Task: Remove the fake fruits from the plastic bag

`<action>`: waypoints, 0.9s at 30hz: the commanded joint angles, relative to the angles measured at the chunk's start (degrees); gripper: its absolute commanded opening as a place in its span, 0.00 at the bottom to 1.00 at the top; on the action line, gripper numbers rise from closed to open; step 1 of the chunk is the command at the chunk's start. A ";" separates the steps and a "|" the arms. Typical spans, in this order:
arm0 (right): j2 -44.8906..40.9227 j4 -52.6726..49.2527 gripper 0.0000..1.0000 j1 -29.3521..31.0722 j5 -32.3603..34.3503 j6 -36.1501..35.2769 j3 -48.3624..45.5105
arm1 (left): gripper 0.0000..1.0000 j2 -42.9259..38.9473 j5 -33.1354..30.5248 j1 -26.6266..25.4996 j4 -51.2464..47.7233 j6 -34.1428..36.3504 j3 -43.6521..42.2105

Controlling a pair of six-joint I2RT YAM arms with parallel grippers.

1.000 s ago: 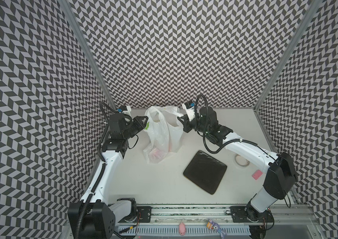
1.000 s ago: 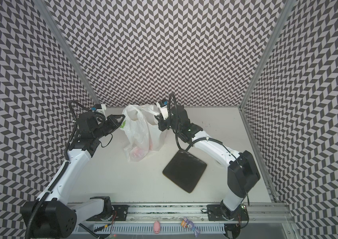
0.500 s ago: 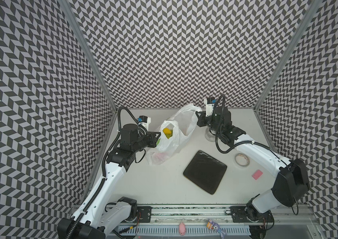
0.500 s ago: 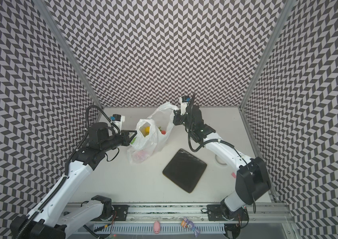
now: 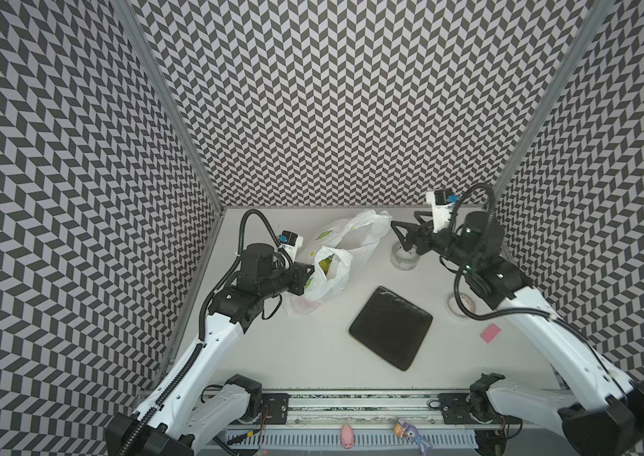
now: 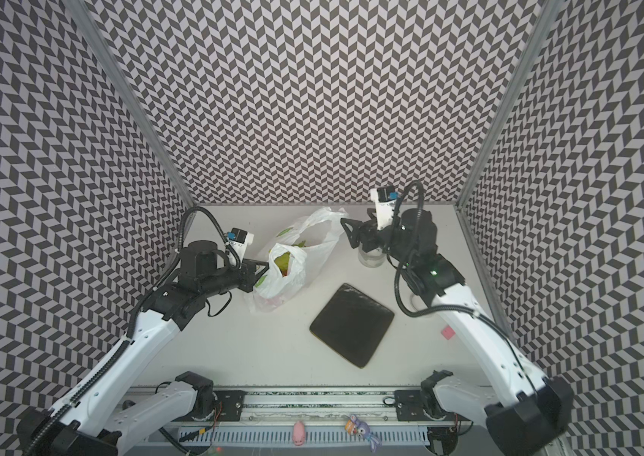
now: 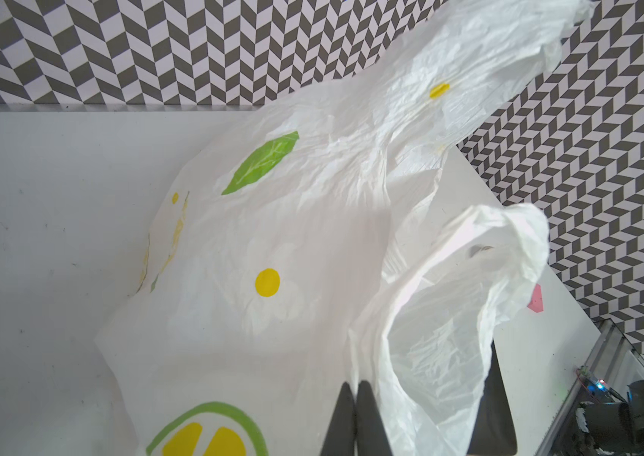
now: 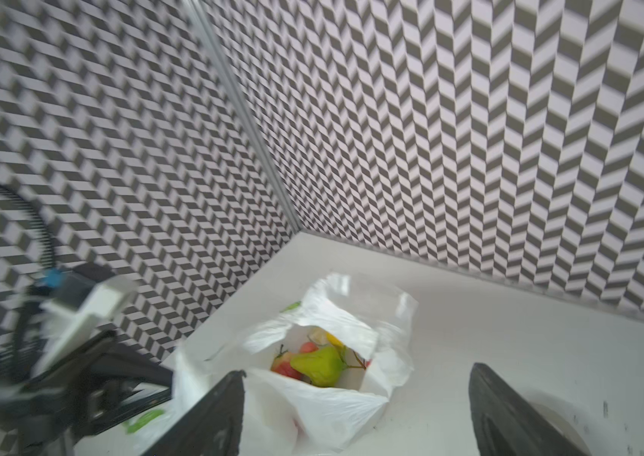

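The plastic bag [image 5: 355, 241] lies slumped on the table at the back left, white with lemon and leaf prints, and shows in both top views [image 6: 312, 241]. Its mouth gapes. Inside lie the fake fruits [image 8: 318, 365]: a green pear over red pieces and a bit of yellow; green shows through the mouth in a top view [image 5: 326, 263]. My left gripper [image 7: 355, 395] is shut on the bag's [image 7: 273, 237] near rim, at its left side [image 5: 310, 272]. My right gripper [image 5: 399, 235] hangs open just right of the bag's far handle, holding nothing; the bag [image 8: 332, 406] shows between its spread fingers.
A black square mat [image 5: 391, 327] lies mid-table. A clear round container [image 5: 404, 258] stands under my right gripper. A tape roll [image 5: 460, 304] sits partly behind the right arm, and a pink piece [image 5: 490, 332] lies further right. A pink pig figurine [image 5: 348, 434] rests on the front rail.
My right gripper has opened, let go of the bag's handle and drawn back to the right. The bag has sagged onto the table. The left gripper stays shut on the rim.
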 commanded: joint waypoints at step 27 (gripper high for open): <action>20.78 -4.23 0.05 22.91 -0.02 -19.74 8.55 | 0.82 -5.86 -6.61 -0.36 -2.05 -10.12 3.19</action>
